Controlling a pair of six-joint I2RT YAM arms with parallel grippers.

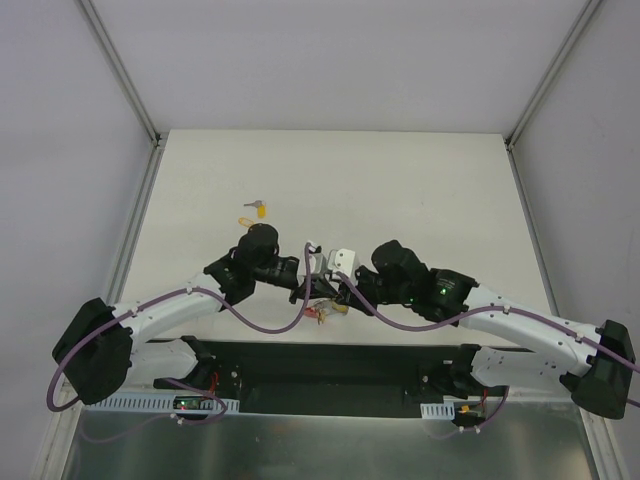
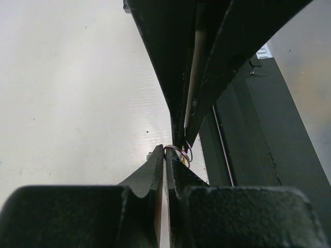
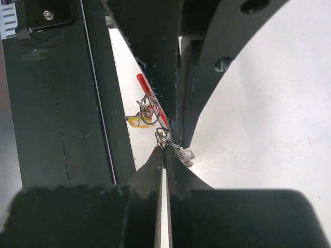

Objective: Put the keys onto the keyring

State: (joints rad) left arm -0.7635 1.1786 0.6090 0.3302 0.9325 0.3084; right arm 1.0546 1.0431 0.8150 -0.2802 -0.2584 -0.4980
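Both grippers meet tip to tip over the table near its front edge. My left gripper (image 1: 303, 292) (image 2: 166, 150) is shut on a thin wire ring of the keyring (image 2: 178, 150). My right gripper (image 1: 340, 296) (image 3: 164, 146) is shut on the same bunch of wire rings (image 3: 162, 137). The keyring's red clip (image 3: 148, 96) (image 1: 320, 311) hangs beside the fingers, with its grey ribbed strap (image 3: 184, 154) just under them. One yellow-headed key (image 3: 136, 122) hangs from the rings. Two loose keys (image 1: 259, 208) (image 1: 245, 222) lie on the table behind the left gripper.
The black base plate (image 1: 330, 365) of the arms runs along the table's front edge, near the grippers. Purple cables (image 1: 270, 325) loop from both arms. White walls with metal corner posts (image 1: 120, 75) enclose the white table (image 1: 400, 180).
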